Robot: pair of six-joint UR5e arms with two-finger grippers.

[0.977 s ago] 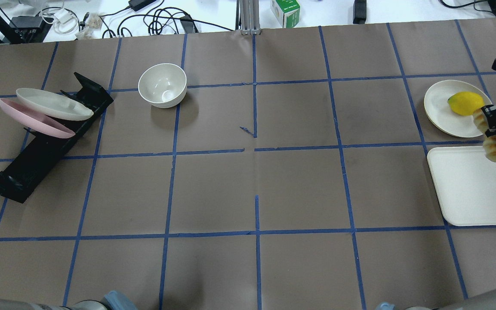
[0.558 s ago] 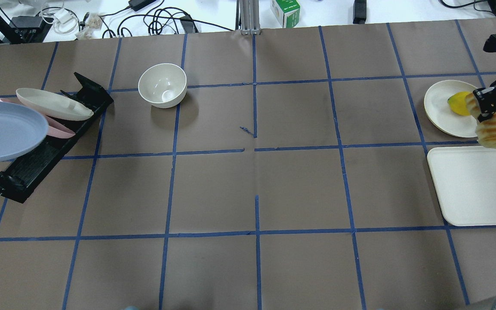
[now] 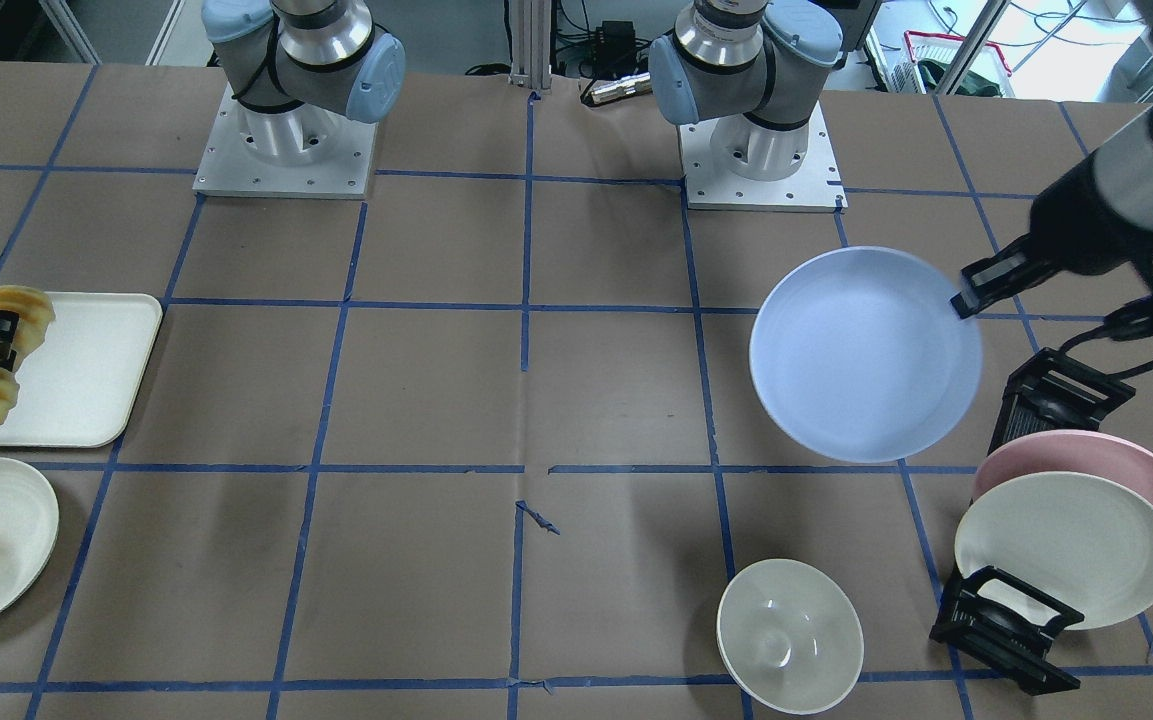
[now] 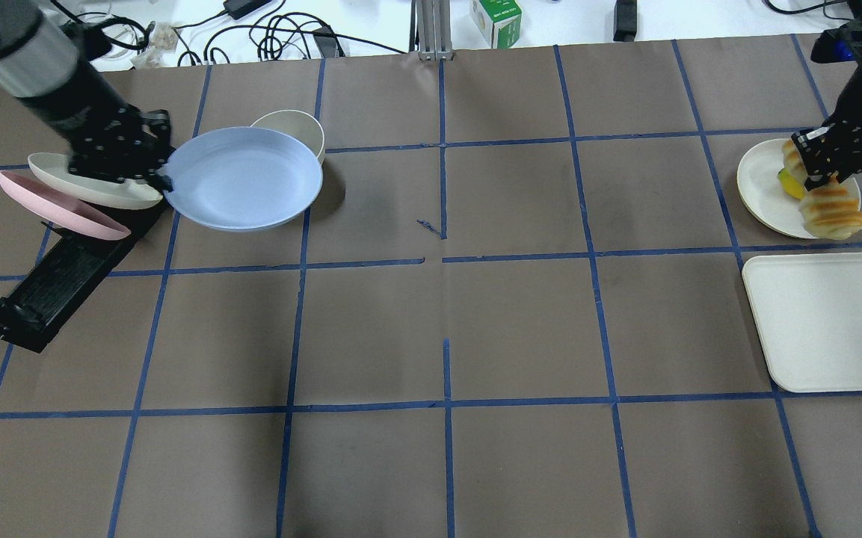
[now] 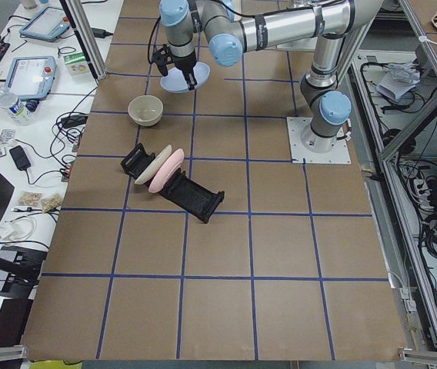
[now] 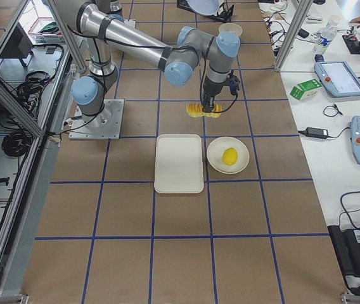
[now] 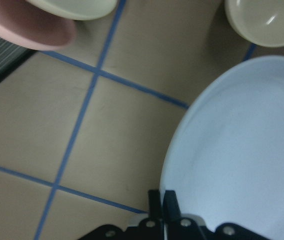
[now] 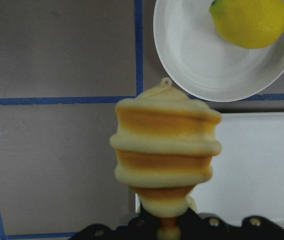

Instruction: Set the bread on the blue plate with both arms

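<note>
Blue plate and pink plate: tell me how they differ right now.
The blue plate is clamped at its rim by the left gripper, off the table; the pink plate sits in the black rack. The blue plate lies nearly level, the pink plate leans on edge. Both are round, shallow and empty.

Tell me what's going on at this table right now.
The left hand holds the blue plate by its rim, up off the table, near the bowl and the plate rack. The right hand holds the bread in the air at the other end, near the tray. Bread and plate are far apart; the bread is not yet on the plate.
</note>
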